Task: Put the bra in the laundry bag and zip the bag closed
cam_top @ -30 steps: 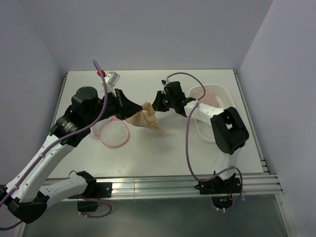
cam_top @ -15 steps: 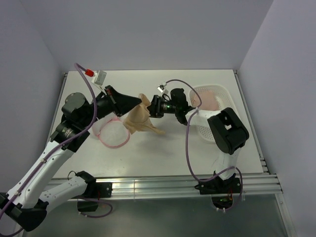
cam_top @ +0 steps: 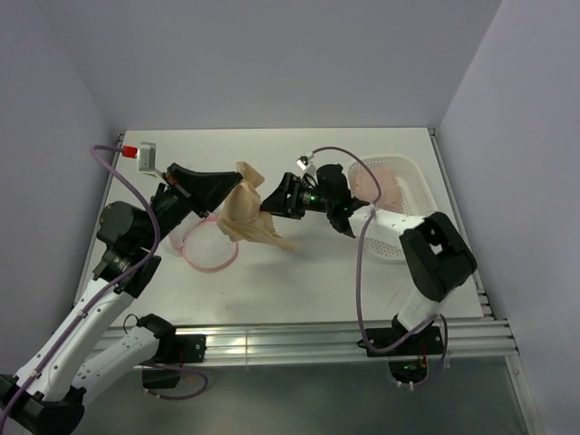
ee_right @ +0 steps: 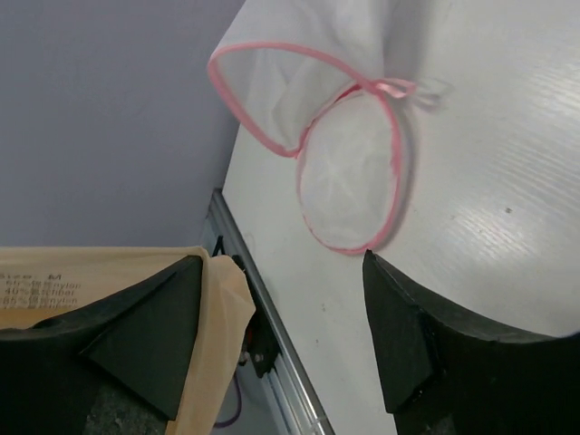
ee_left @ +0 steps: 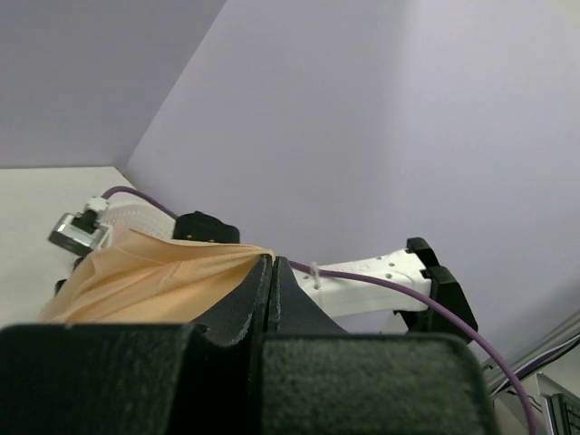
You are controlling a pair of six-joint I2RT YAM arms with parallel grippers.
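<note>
The peach-tan bra (cam_top: pixel 246 216) hangs bunched above the table, just right of the laundry bag (cam_top: pixel 208 246), a round white mesh pouch with a pink rim lying flat. My left gripper (cam_top: pixel 236 185) is shut on the bra's top edge; in the left wrist view the fabric (ee_left: pixel 145 272) runs into the closed jaws (ee_left: pixel 269 263). My right gripper (cam_top: pixel 269 201) stands open beside the bra. In the right wrist view, bra fabric (ee_right: pixel 213 308) drapes over one finger (ee_right: pixel 149 331). Beyond the open gripper (ee_right: pixel 285 272), the laundry bag (ee_right: pixel 349 172) lies with its flap raised.
A white perforated basket (cam_top: pixel 388 160) holding a pale pink garment (cam_top: pixel 391 181) stands at the right of the table (cam_top: pixel 326 281). The table's left rail (ee_right: pixel 272 335) runs near the bag. Walls close in on three sides.
My right gripper has opened and let go of the bra. My left arm has moved mostly upwards, lifting the bra higher.
</note>
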